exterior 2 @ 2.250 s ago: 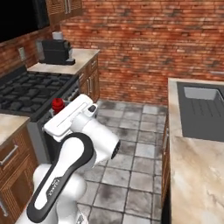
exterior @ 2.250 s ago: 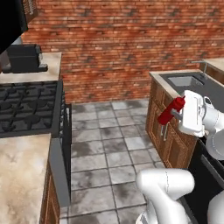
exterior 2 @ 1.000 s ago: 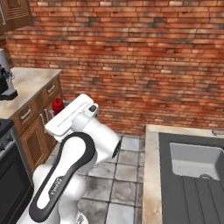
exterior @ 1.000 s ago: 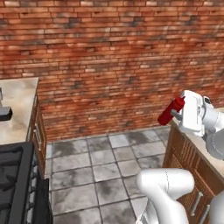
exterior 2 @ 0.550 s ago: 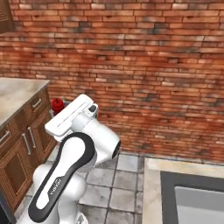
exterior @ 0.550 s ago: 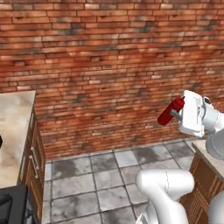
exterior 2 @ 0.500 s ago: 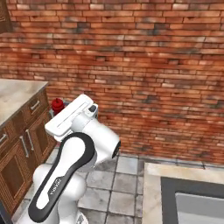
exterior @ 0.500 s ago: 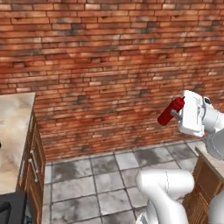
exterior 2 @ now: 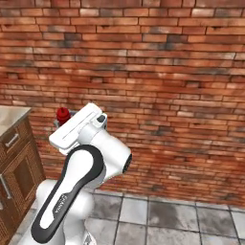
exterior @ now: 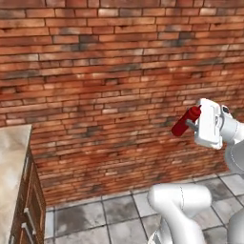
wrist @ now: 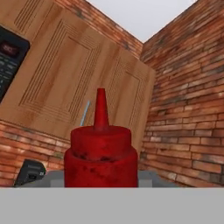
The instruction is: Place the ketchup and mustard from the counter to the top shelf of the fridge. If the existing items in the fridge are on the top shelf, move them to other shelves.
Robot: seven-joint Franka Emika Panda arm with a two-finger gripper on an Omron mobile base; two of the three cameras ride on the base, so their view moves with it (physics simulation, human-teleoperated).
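An all-red ketchup point(exterior: 186, 121) bottle is held out sideways from the white hand, with my gripper point(exterior: 194, 125) shut on it in front of a brick wall. From the right base view its red top point(exterior 2: 62, 114) peeks out behind the hand. The hand view looks along the ketchup point(wrist: 100, 153), nozzle pointing up and away; the grey fingers show on both sides of the bottle. An end of the beige counter point(exterior: 12, 162) shows at the left. The mustard, the fridge and its shelves are out of view.
A brick wall point(exterior: 109, 81) spans both base views, with grey floor tiles point(exterior: 119, 214) below. Brown cabinets point(exterior 2: 16, 167) stand under the counter at the left. The hand view shows wooden wall cabinets point(wrist: 78, 83), a dark microwave panel point(wrist: 8, 57) and a small black appliance point(wrist: 28, 173).
The whole picture has swung with the base: stove and sink slid out, the brick wall came in. The ketchup stays in the gripper at the same place relative to the arm.
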